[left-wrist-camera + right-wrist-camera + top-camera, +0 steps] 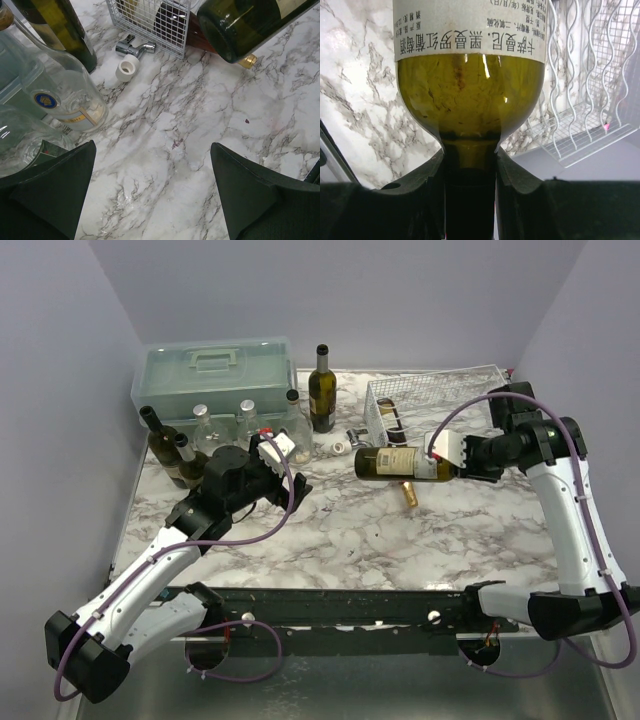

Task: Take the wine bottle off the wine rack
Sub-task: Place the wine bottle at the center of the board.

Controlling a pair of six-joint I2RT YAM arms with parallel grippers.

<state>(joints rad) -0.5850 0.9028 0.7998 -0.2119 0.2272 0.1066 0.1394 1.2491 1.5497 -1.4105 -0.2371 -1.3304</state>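
Up front on the left, the left gripper (pixel 152 146) hangs wide open over the marble table (pixel 400 540). Farther back, the right gripper (pixel 470 157) is clamped on the wine bottle (pixel 400 462) neck, holding it sideways off the table, just in front of the wine rack (pixel 440 390).

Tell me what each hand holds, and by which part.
The right hand grips the wine bottle by its neck, just below the shoulder. The left hand is open and holds nothing.
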